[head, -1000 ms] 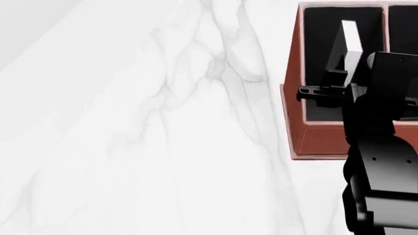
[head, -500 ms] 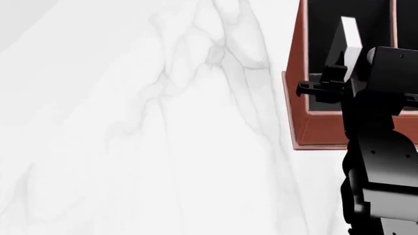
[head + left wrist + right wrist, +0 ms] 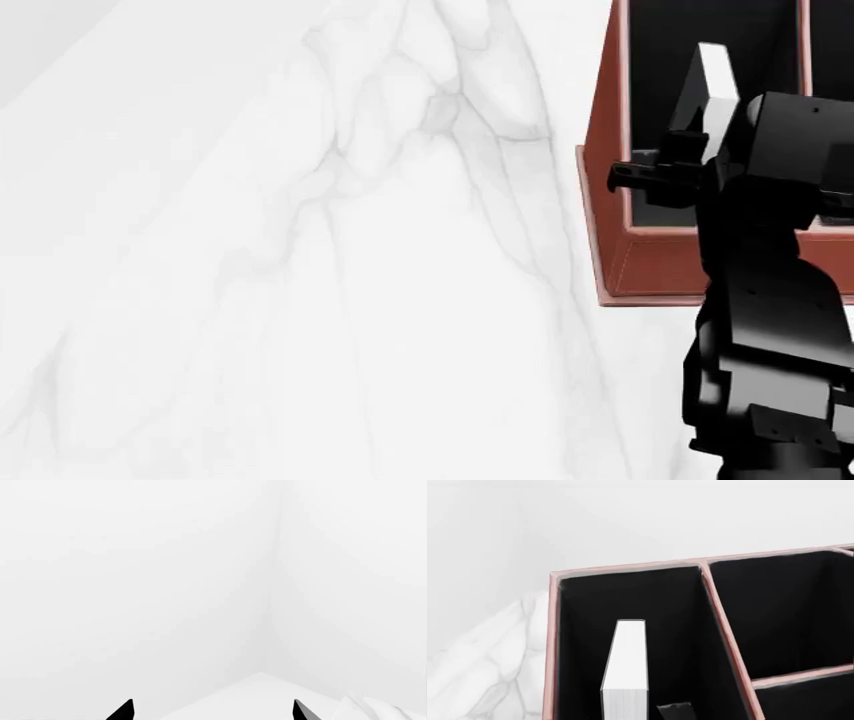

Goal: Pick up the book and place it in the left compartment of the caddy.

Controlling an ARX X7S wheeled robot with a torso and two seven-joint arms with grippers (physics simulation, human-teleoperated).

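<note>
The reddish-brown caddy (image 3: 607, 150) stands at the right of the head view. The book (image 3: 717, 72) stands on edge inside the left compartment (image 3: 654, 60), white page edges up. My right gripper (image 3: 678, 172) hovers over that slot. In the right wrist view the book (image 3: 626, 665) stands in the black-lined left compartment (image 3: 674, 630) of the caddy (image 3: 627, 571). One finger (image 3: 675, 711) shows beside it with a small gap; the other finger is hidden. My left gripper (image 3: 212, 712) is open and empty, facing white walls.
The white marble table (image 3: 267, 300) spreads left of the caddy. The caddy's middle compartments (image 3: 780, 615), split by a divider (image 3: 800, 676), lie beside the left slot. My right arm (image 3: 774, 330) covers the caddy's near right part.
The caddy has shifted slightly up in the head view. The right gripper stays over the left slot. The book stands in the same place.
</note>
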